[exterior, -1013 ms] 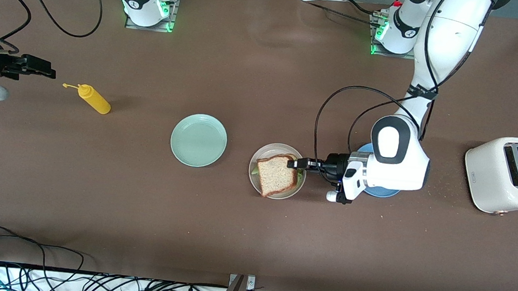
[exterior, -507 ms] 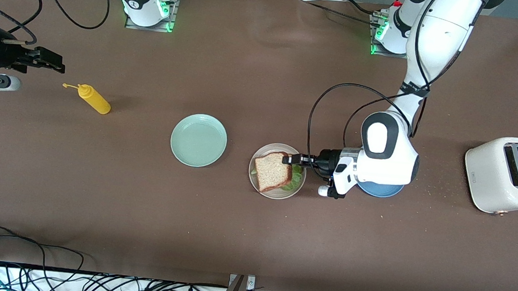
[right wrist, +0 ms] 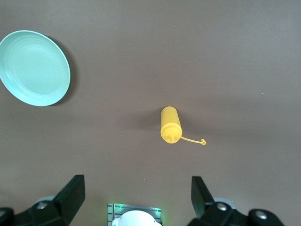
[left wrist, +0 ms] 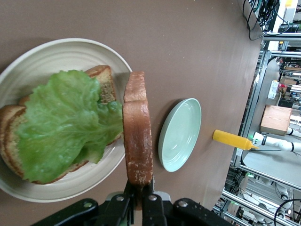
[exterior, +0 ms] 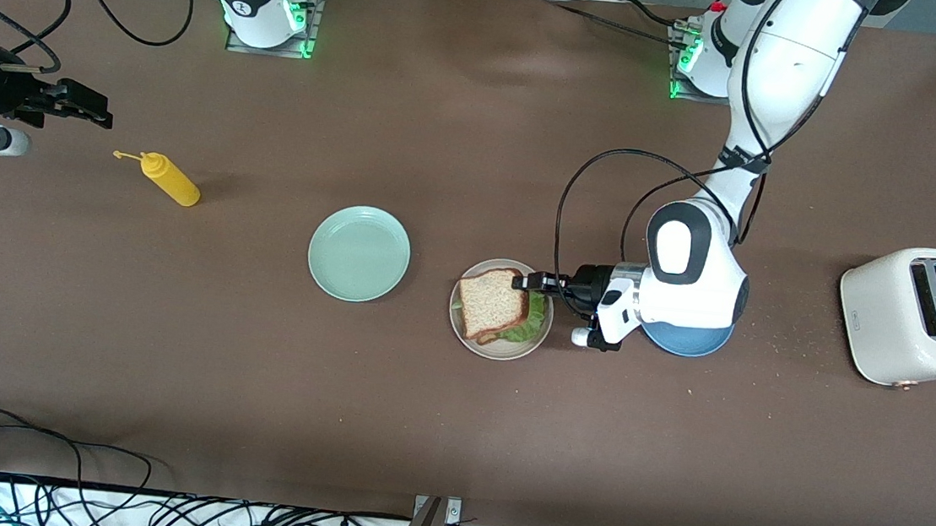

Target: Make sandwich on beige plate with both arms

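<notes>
**A:** Stood by the table for this one. Left gripper [exterior: 527, 283] was clamped on the edge of the top slice of brown wholegrain bread [exterior: 492, 304], carrying it over the round pale beige plate [exterior: 503, 348]. From the left wrist view the slice [left wrist: 138, 136] sat edge-on, not flat to the plate.

**B:** What was on the plate?

**A:** Bottom brown bread slice [left wrist: 101, 80] with the crinkly green lettuce leaf [left wrist: 66, 122] on it, leaf hanging over the crust. Plate sat between the mint green plate [exterior: 359, 253] and the blue plate [exterior: 686, 341], which the arm mostly covered.

**B:** Risks?

**A:** My read: released at that tilt, the slice could have landed skewed or on the rim, or slid off toward the mint plate. It also looked offset from the stack, so it might have dragged the lettuce along. A thin edge pinch could tear crumb too.

**B:** Right arm?

**A:** Waiting. Right gripper [exterior: 79, 104] had its fingers spread wide, empty, over the right arm's end of the table near the yellow plastic squeeze bottle [exterior: 170, 179]. White toaster [exterior: 912, 315] untouched.
</notes>
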You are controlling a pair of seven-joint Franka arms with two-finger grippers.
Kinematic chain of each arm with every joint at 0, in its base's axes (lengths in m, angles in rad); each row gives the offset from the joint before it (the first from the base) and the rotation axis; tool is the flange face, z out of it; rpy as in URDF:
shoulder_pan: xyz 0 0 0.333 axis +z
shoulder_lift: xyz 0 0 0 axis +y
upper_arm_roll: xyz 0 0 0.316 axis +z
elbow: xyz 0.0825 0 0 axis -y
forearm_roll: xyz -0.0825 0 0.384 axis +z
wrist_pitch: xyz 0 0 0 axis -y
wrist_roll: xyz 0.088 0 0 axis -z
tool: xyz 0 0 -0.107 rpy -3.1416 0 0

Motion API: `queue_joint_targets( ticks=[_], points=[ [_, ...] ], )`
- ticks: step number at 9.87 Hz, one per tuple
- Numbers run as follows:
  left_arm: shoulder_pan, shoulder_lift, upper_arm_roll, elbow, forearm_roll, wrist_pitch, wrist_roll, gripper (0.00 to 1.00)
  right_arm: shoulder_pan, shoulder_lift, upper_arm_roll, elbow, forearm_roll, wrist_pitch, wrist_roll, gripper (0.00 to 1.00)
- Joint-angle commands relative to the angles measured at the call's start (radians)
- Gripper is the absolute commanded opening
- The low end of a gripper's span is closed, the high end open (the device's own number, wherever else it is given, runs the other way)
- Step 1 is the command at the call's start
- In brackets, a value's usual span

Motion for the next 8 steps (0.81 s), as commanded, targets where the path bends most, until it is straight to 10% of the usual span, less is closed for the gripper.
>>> queue_joint_targets(
  ticks=[1, 4, 8],
  points=[
    [0.004, 0.000, 0.012, -0.032, -0.021, 0.010, 0.094, 0.00, -0.014, -0.025, -0.001, -0.026, -0.014, 0.007, 0.012, 1.00],
    [0.021, 0.014, 0.017, -0.030, 0.111, 0.012, 0.106, 1.00, -0.013, -0.026, -0.015, -0.026, -0.014, -0.016, 0.014, 1.00],
    [0.022, 0.007, 0.061, -0.029, 0.137, 0.007, 0.091, 1.00, -0.005, -0.025, -0.009, -0.026, -0.013, -0.010, 0.012, 1.00]
  ],
)
